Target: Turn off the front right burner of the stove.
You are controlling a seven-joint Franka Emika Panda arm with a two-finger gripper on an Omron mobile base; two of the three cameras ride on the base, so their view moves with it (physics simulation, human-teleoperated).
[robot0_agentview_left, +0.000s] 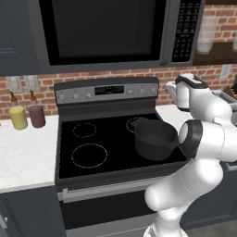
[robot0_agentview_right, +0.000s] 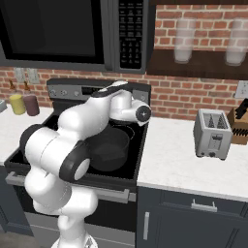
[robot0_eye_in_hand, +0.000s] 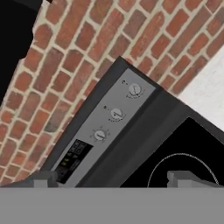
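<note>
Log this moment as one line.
stove | pot on front right burner | fingers apart, off knobs | toaster on counter

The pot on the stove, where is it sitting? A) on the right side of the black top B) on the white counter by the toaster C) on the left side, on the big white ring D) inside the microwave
A: the dark pot sits on the right side of the stove, away from the big white ring on the left.

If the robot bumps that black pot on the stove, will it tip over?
Probably not. The black pot looks wide and low, sitting flat on the stove, so it should stay upright. On smooth glass it may slide rather than tip. It looks metal, so probably stiff and fairly heavy.
</note>
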